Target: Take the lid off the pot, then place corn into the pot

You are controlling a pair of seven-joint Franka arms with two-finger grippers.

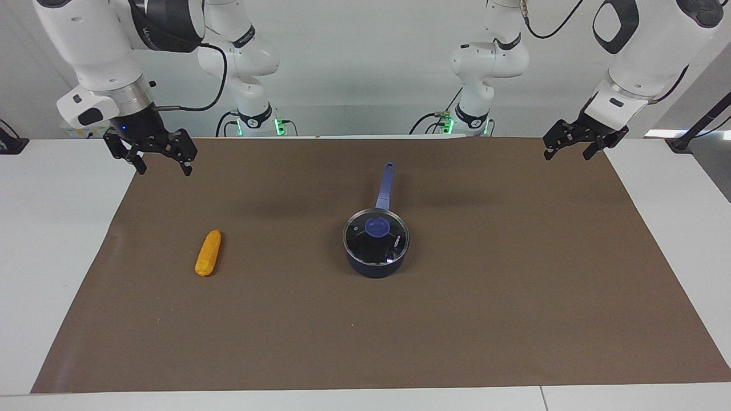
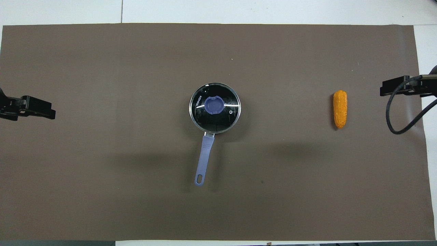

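Observation:
The pot (image 1: 375, 266) stands mid-table on the brown mat, its long blue handle (image 1: 385, 188) pointing toward the robots. The glass lid (image 1: 376, 242) with its blue knob (image 1: 377, 227) sits on the pot; it also shows in the overhead view (image 2: 225, 118). The corn (image 1: 208, 252) lies on the mat toward the right arm's end, also seen from overhead (image 2: 340, 108). My right gripper (image 1: 163, 170) hangs open and empty above the mat's edge at the right arm's end, about midway along it. My left gripper (image 1: 567, 156) hangs open and empty above the mat near the middle of its edge at the left arm's end.
The brown mat (image 1: 457, 319) covers most of the white table (image 1: 51, 240). A black cable (image 2: 397, 119) loops off the right arm's wrist.

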